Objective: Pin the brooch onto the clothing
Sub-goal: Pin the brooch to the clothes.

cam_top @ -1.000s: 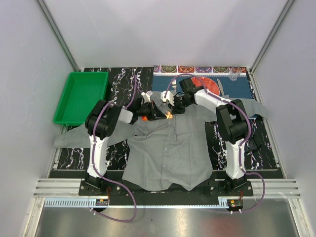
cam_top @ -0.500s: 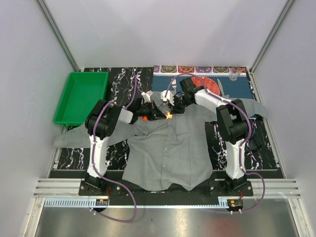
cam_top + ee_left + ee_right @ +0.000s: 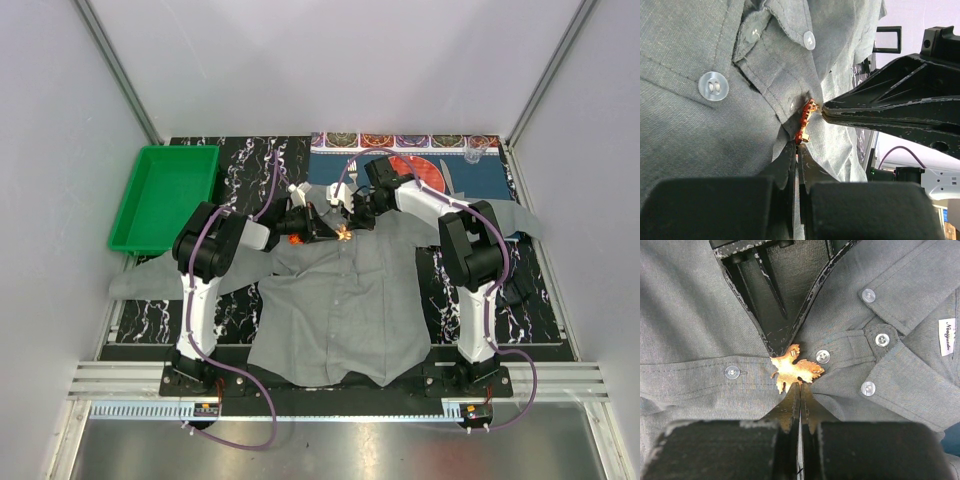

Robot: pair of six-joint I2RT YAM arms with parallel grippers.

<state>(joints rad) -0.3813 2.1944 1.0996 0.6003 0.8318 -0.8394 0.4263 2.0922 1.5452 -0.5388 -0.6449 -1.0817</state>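
The clothing, a grey button-up shirt (image 3: 340,300), lies spread between the arms with its collar at the far end. The brooch (image 3: 794,371), an orange-gold leaf, lies on the placket just below the collar (image 3: 343,233); the left wrist view shows it edge-on (image 3: 805,122). My left gripper (image 3: 799,146) is shut, with the brooch's end caught in its tips. It reaches in from the left (image 3: 334,234). My right gripper (image 3: 800,386) is shut too, its tips touching the brooch's near edge from the opposite side (image 3: 350,227); a pinch there cannot be made out.
A green tray (image 3: 165,195) stands at the far left. Behind the collar lies a blue placemat (image 3: 480,180) with a red plate (image 3: 415,168) and a small glass (image 3: 472,155). The shirt's sleeves spread left (image 3: 140,280) and right (image 3: 515,218) over the black marbled mat.
The right gripper's jaws have closed the last bit onto the brooch's edge. Both arms and the shirt have hardly moved.
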